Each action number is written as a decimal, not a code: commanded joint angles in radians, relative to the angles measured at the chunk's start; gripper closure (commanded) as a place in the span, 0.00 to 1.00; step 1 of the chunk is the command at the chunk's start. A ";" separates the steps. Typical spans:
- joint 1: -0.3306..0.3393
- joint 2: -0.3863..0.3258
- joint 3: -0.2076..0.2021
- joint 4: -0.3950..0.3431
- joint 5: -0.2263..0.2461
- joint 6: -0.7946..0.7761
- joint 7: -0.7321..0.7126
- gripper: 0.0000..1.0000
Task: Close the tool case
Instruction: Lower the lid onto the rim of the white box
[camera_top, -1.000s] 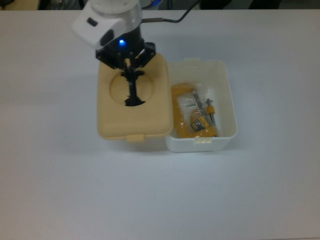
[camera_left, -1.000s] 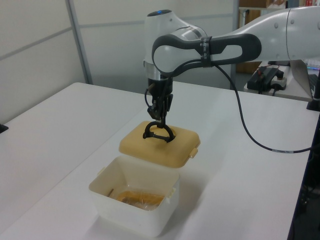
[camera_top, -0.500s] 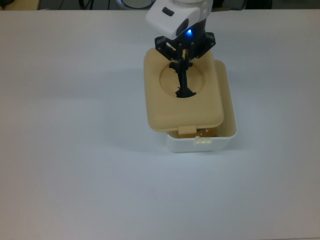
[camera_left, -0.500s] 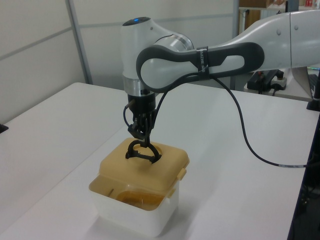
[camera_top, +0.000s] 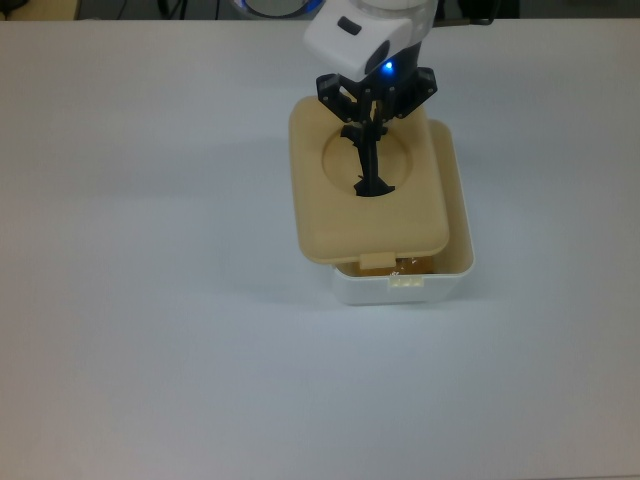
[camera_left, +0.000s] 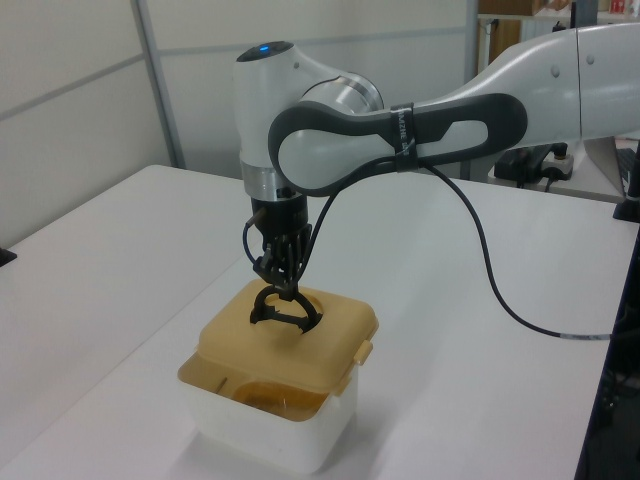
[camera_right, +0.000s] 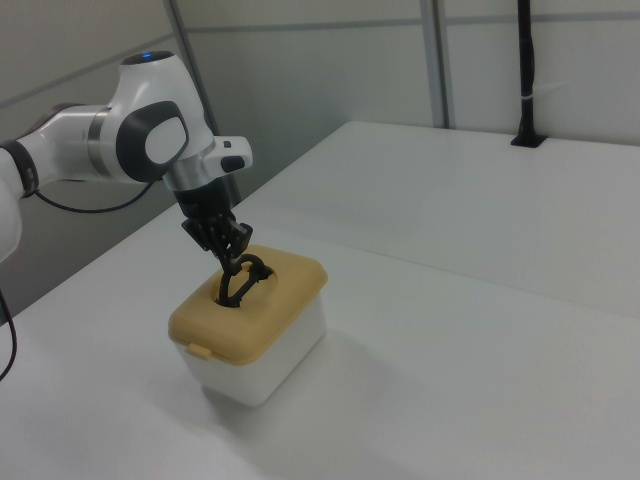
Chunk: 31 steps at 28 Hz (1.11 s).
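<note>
Gripper (camera_top: 366, 128) fingers are clenching the upright black handle (camera_top: 371, 165) that is rising from the round recess of the beige lid (camera_top: 340, 215). Relative to the white box (camera_top: 455, 270), the lid is sitting over its opening but shifted toward the top view's left, overhanging that wall and leaving a strip of the box's interior showing along the opposite side and near edge, on the white table (camera_top: 150, 330).
</note>
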 joint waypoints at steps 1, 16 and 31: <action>0.046 0.005 -0.008 0.004 -0.022 -0.004 0.038 1.00; 0.077 0.055 -0.008 0.001 -0.072 0.064 0.130 1.00; 0.074 0.046 -0.016 0.007 -0.065 0.057 0.130 0.00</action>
